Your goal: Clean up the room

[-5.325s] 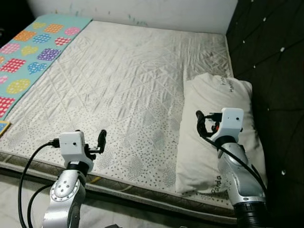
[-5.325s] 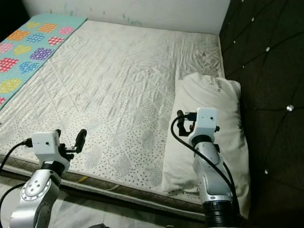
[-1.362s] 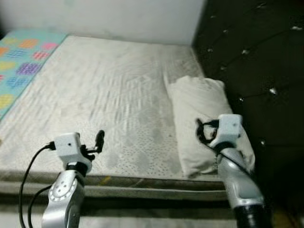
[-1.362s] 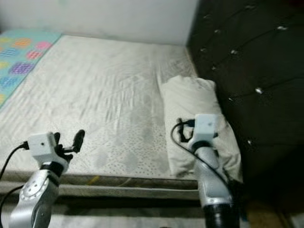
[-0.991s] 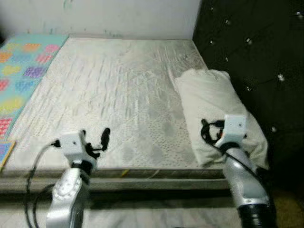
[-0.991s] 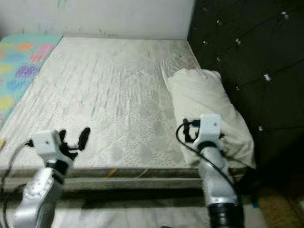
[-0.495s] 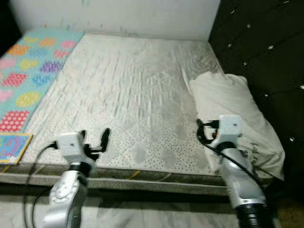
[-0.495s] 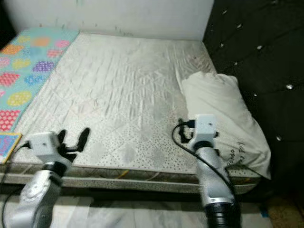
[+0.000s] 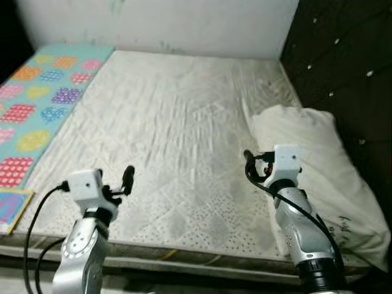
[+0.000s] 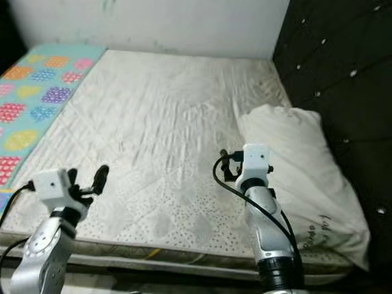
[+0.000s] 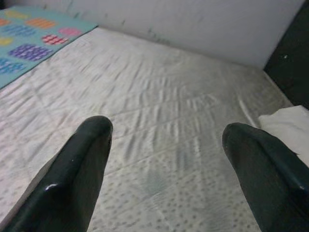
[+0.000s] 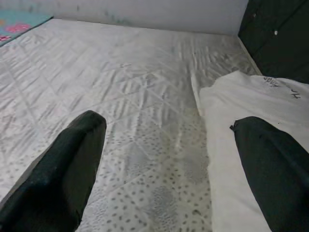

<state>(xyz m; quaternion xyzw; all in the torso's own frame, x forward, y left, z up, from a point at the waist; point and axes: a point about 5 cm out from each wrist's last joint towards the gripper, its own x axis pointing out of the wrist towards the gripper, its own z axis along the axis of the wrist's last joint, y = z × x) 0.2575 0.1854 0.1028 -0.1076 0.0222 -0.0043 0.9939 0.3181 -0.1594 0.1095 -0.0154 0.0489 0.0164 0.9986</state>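
- Far left: turquoise play mat [image 9: 38,101] with coloured patches (pink, purple, yellow, orange), lying along the left edge of the mattress [image 9: 171,122]; a colourful puzzle-like tile [image 9: 12,208] sits at the near left corner.
- Left tool [image 11: 166,159] held up over the near edge of the mattress, black fingers [image 11: 79,169] spread wide apart, nothing between them; in the head view it sits at [image 9: 125,177].
- Centre: white quilted mattress, diamond stitching, grey speckled pattern toward the near edge, light wrinkles in the middle. White wall [image 9: 184,24] behind it.
- Right tool [image 12: 169,164] raised over the mattress just beside the pillow, fingers wide apart, holding nothing; one finger [image 12: 275,164] overlaps the pillow in the wrist view; touching or not, cannot tell.
- White pillow [image 9: 318,153] lies on the right side of the mattress, next to the headboard, long side running away from the robot.
- Pillow has small dark printed writing near its near end [image 10: 320,228] and at its far end [image 12: 277,87]; too small and tilted to read.
- Far right: black tufted headboard [image 9: 349,55] with shiny buttons.
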